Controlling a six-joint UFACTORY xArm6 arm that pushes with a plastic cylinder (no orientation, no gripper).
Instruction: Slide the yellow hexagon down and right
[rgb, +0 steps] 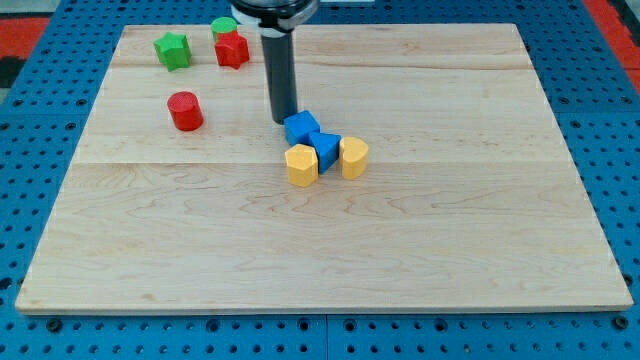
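Note:
The yellow hexagon (301, 164) lies near the board's middle, touching a blue block (326, 150) on its upper right. A second blue block (301, 127) sits just above that one, and a second yellow block (353, 157), more rounded, touches the blue block's right side. My tip (284, 121) rests on the board just left of the upper blue block, close to it or touching it. It is above and slightly left of the yellow hexagon, with a small gap between them.
A red cylinder (185, 110) stands at the left. A green star-like block (172, 49), a green block (224, 27) and a red block (232, 50) sit at the top left. The wooden board (450, 230) lies on a blue pegboard.

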